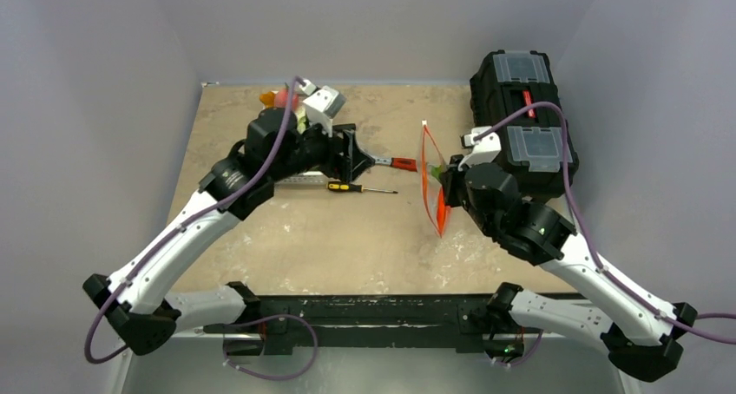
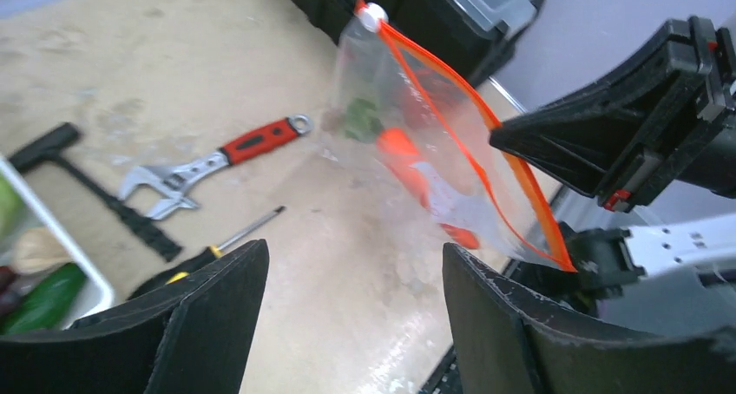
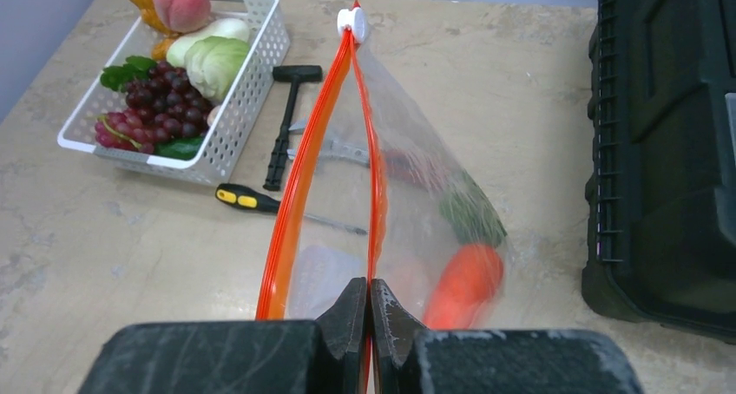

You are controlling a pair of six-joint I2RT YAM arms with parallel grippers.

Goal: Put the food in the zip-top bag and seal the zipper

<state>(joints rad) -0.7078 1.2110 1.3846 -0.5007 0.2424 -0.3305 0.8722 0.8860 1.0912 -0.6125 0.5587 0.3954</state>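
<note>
The clear zip-top bag (image 1: 434, 184) hangs upright right of the table's middle. My right gripper (image 3: 370, 311) is shut on one side of its red-orange zipper (image 3: 373, 168); the other strip (image 3: 295, 186) bows away, so the mouth is open. An orange carrot (image 3: 464, 281) with a green top lies inside the bag. My left gripper (image 2: 354, 281) is open and empty, above the tools left of the bag (image 2: 417, 134). The other food, dark grapes (image 3: 147, 108), a pink peach (image 3: 182, 3) and a green cabbage (image 3: 213, 60), sits in the white basket (image 3: 252, 90).
A black toolbox (image 1: 521, 116) stands at the back right, to the right of the bag. A red-handled wrench (image 2: 217, 160), a yellow-and-black screwdriver (image 1: 360, 187) and a black hammer (image 3: 286, 121) lie between the basket and the bag.
</note>
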